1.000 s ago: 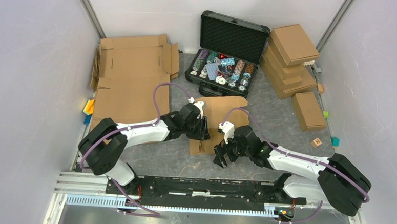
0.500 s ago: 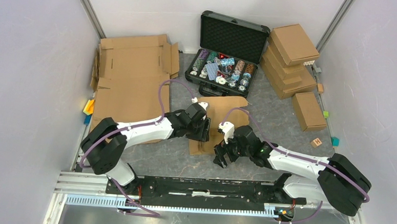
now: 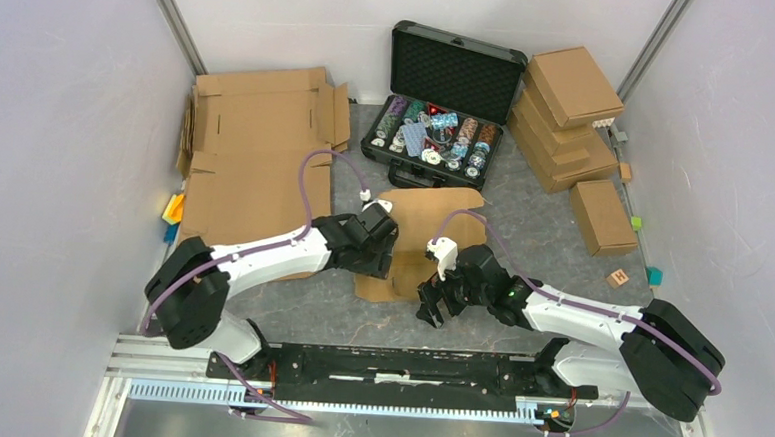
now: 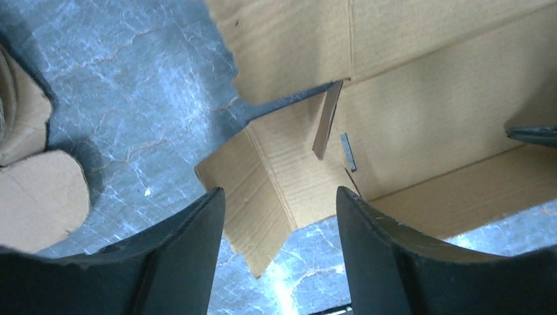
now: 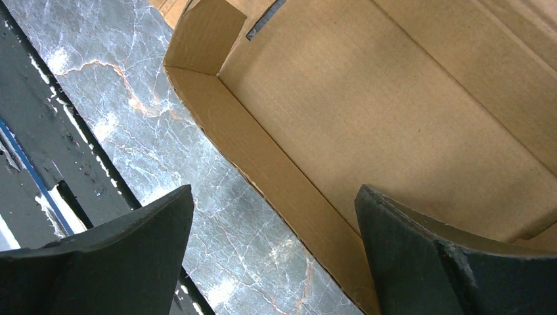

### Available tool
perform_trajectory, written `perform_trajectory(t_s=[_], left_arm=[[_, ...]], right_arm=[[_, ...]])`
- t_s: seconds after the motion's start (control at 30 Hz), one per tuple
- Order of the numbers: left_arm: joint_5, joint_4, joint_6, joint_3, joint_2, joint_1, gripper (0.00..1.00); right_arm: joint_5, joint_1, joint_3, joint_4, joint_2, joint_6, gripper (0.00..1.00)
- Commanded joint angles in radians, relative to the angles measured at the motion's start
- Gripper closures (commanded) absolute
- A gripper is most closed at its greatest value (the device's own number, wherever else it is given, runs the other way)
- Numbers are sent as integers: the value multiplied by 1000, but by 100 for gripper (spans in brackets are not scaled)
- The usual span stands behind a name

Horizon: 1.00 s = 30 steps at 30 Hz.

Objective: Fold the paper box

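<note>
The paper box (image 3: 426, 219) lies half-formed in the middle of the grey table, a brown cardboard blank with a low near wall raised. My left gripper (image 3: 375, 264) hovers over its near-left corner, open. In the left wrist view a loose corner flap (image 4: 259, 197) shows beyond the open left gripper (image 4: 281, 223), with nothing pinched. My right gripper (image 3: 433, 307) sits just off the box's near edge, wide open. In the right wrist view the open right gripper (image 5: 272, 220) straddles the raised near wall of the box (image 5: 276, 170), one finger over the table, the other over the box floor.
An open black case (image 3: 438, 131) full of poker chips stands behind the box. Folded brown boxes (image 3: 568, 108) are stacked at back right, with one more (image 3: 602, 216) beside them. Large cardboard sheets (image 3: 257, 157) cover the left. Small coloured blocks (image 3: 618, 278) lie near the walls.
My left gripper has opened wider and drawn back left and nearer. The box's near-left corner has shifted left with it. The right arm has not moved.
</note>
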State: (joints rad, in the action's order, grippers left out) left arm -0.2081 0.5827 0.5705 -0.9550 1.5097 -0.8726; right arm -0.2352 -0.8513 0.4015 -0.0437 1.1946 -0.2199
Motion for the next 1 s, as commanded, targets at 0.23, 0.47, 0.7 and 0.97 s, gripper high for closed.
perform_trajectory(t_s=[0.23, 0.47, 0.7, 0.97], left_arm=[[1, -129, 90, 195, -299, 21, 23], [126, -274, 122, 284, -311, 43, 16], [167, -304, 99, 232, -228, 34, 15], [126, -234, 77, 182, -183, 26, 25]], right_arm=[[31, -5, 41, 42, -50, 13, 2], [46, -5, 67, 81, -99, 6, 2], [119, -5, 148, 177, -154, 20, 2], [490, 36, 276, 384, -208, 33, 6]])
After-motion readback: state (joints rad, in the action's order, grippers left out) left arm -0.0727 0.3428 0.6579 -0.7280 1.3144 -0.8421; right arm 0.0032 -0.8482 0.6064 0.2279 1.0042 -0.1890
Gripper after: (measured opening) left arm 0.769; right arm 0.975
